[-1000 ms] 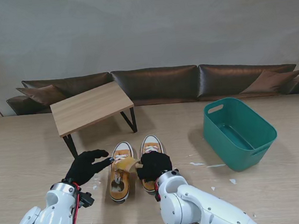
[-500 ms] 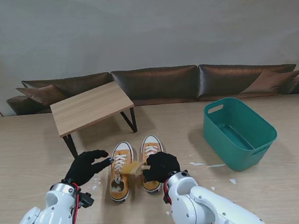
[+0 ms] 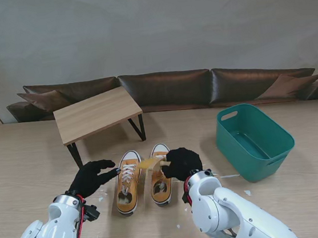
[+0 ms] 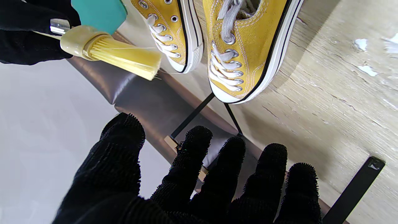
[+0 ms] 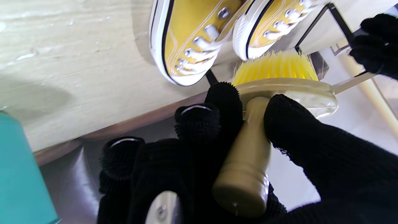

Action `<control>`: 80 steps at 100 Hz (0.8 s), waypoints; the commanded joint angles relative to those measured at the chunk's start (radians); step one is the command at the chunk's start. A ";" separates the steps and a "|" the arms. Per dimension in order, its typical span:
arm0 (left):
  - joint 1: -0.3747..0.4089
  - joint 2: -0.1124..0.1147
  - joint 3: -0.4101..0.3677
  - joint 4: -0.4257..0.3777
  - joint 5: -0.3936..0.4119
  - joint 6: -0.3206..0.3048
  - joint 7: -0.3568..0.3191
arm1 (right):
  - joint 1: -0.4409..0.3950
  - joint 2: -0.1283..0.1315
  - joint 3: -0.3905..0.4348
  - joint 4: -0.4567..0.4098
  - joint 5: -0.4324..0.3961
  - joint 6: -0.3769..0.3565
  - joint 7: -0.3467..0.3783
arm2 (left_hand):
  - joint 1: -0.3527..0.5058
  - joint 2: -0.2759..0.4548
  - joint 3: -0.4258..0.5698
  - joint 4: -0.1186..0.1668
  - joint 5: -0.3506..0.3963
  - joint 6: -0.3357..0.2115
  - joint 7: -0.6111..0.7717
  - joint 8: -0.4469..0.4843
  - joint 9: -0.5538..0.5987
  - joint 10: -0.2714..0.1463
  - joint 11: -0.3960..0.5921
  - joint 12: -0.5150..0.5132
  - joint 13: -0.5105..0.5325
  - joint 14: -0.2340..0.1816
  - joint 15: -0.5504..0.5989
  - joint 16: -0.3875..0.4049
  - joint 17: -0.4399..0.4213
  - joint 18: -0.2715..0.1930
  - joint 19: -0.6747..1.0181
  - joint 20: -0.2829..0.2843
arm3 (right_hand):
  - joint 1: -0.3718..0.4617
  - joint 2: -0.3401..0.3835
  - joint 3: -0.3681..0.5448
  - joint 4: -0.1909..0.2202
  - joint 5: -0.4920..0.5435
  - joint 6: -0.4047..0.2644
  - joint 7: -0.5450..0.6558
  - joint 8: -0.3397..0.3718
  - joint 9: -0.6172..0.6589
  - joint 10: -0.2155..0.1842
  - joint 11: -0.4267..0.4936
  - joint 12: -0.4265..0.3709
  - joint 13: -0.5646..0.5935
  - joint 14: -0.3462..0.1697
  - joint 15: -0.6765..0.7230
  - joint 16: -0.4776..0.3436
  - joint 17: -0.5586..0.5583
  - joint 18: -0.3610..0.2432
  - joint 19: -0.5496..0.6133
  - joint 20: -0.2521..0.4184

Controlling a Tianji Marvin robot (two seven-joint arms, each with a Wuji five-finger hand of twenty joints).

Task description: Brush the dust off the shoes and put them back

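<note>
The counter (image 3: 26, 163) carries a teal tub (image 3: 254, 140) well right of the shoes (image 3: 143, 178), which stand side by side toes away from me, likely so both uppers face the bristles. The right hand (image 3: 182, 162) is wrapped around the brush (image 3: 151, 163) over the right shoe's toe; contact cannot be told. The left hand (image 3: 92, 176), spread and empty, waits just left of the shoes. Dust is hard to make out.
</note>
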 commanded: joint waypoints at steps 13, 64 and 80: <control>-0.001 -0.003 0.002 -0.003 -0.005 0.003 -0.023 | 0.005 -0.002 0.038 -0.008 -0.003 0.051 -0.008 | 0.028 0.056 -0.039 0.048 0.005 0.006 -0.006 0.000 -0.021 0.011 -0.005 -0.008 -0.039 0.006 -0.018 0.005 -0.011 0.000 -0.031 0.016 | 0.062 0.026 0.086 0.024 0.101 0.131 0.058 0.008 0.077 0.059 -0.019 0.011 -0.022 -0.130 0.019 -0.006 0.506 0.041 0.006 0.004; -0.005 -0.001 0.004 0.000 -0.004 0.008 -0.030 | -0.049 0.000 0.123 0.012 -0.053 0.097 -0.070 | 0.030 0.059 -0.043 0.048 0.006 0.005 -0.006 0.001 -0.022 0.011 -0.005 -0.008 -0.040 0.004 -0.019 0.005 -0.011 -0.001 -0.031 0.016 | 0.071 0.028 0.078 0.027 0.102 0.142 0.052 0.008 0.073 0.067 -0.021 0.012 -0.023 -0.123 0.020 -0.007 0.506 0.050 0.006 -0.001; -0.006 -0.001 0.005 0.001 -0.003 0.007 -0.029 | -0.063 0.002 0.139 0.029 -0.054 0.095 -0.075 | 0.030 0.059 -0.044 0.048 0.008 0.006 -0.005 0.001 -0.021 0.014 -0.005 -0.008 -0.040 0.005 -0.019 0.005 -0.011 0.000 -0.031 0.016 | 0.071 0.029 0.075 0.028 0.102 0.141 0.051 0.009 0.072 0.069 -0.021 0.013 -0.023 -0.122 0.020 -0.008 0.507 0.049 0.007 -0.002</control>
